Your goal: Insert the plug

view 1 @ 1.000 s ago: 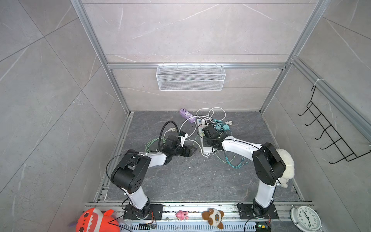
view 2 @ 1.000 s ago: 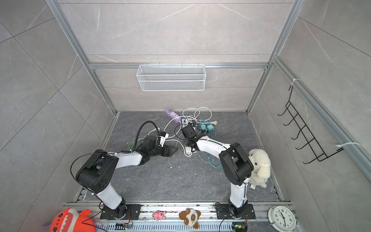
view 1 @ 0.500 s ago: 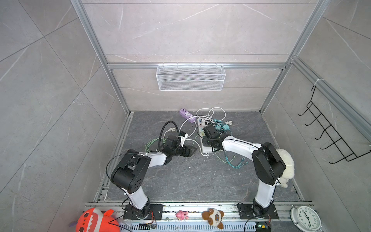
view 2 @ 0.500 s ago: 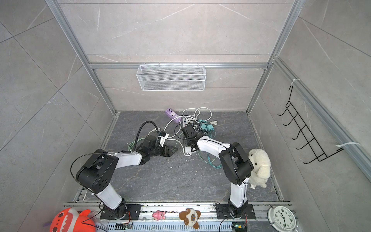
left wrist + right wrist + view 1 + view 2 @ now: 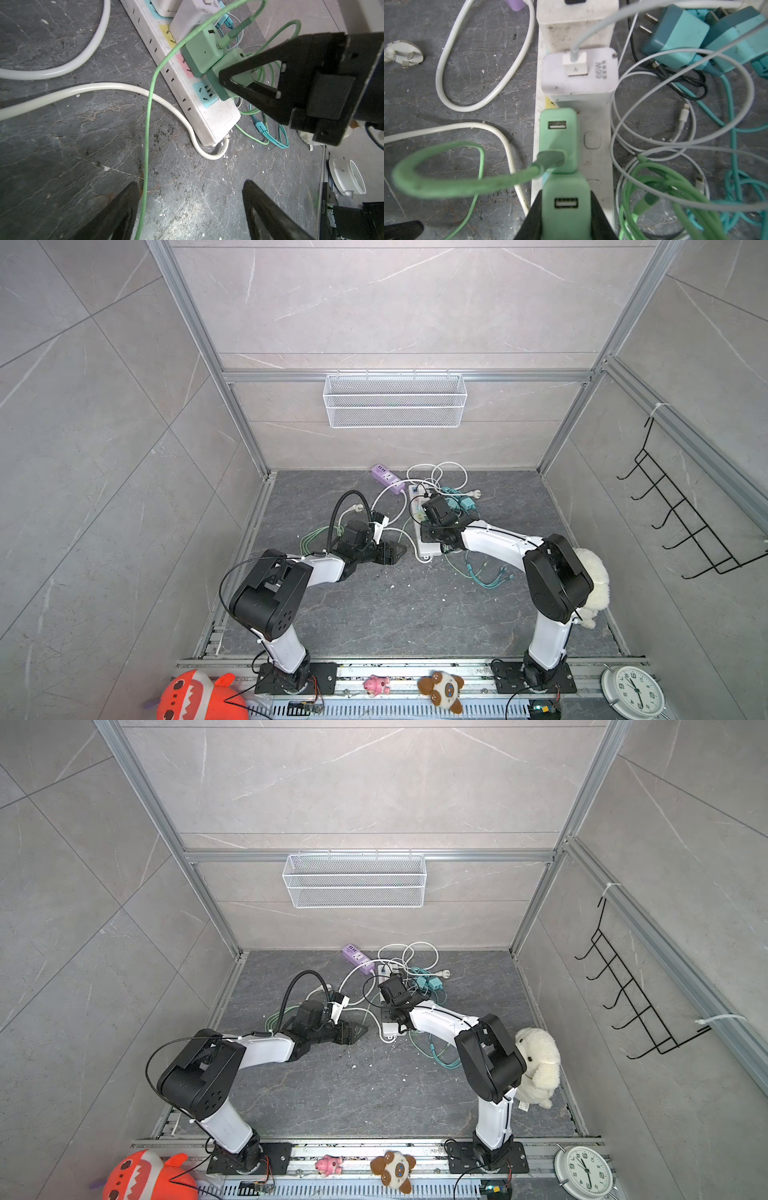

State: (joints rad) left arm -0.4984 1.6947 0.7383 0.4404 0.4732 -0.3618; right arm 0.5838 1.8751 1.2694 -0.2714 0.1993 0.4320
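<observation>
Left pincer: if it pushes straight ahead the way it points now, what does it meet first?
Probably the thin green cable, which runs between the tips of the open left pincer. Beyond it come the white cord, then the strip end. Height over the floor is unclear, so it could pass above the cable.

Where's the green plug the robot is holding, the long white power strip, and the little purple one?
green plug (image 5: 565,187): right wrist view, on its face by the USB slot.
white power strip (image 5: 216,118): left wrist view, on its bare end.
purple power strip (image 5: 387,477): in a top view, on the middle of its body.
</observation>
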